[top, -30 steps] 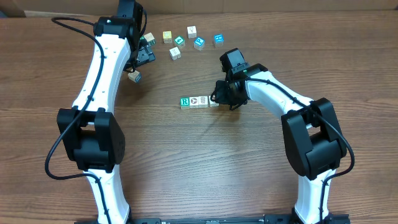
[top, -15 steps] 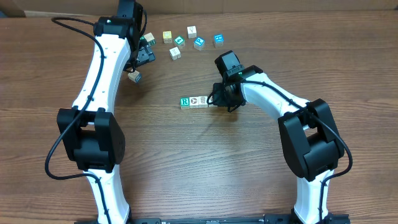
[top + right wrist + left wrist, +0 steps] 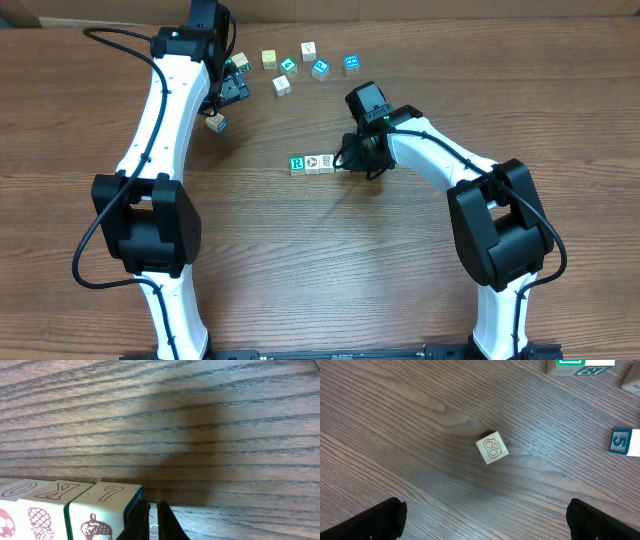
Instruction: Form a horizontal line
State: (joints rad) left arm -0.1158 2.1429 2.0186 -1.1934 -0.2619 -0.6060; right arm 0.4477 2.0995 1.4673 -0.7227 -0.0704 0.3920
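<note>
The horizontal line (image 3: 313, 162) lies at mid-table: a white cube with a green R (image 3: 297, 164) at its left end, then cubes with small dark pictures. My right gripper (image 3: 349, 158) is shut and empty, and its fingertips (image 3: 152, 521) touch the right side of the end cube, which has a 7 on top and an acorn on its face (image 3: 100, 510). A pineapple cube (image 3: 44, 512) sits next to it. My left gripper (image 3: 230, 90) is open and empty (image 3: 485, 515) above a loose white cube with an 8, which also shows in the overhead view (image 3: 216, 123).
Several loose cubes lie at the back of the table: a yellow one (image 3: 269, 60), teal-faced ones (image 3: 320, 69) (image 3: 351, 64), white ones (image 3: 308, 50) (image 3: 282, 86). A teal 5 cube (image 3: 622, 441) shows at the right edge of the left wrist view.
My right gripper has shifted slightly left, pushing the end cube against the row. The left arm has not moved.
</note>
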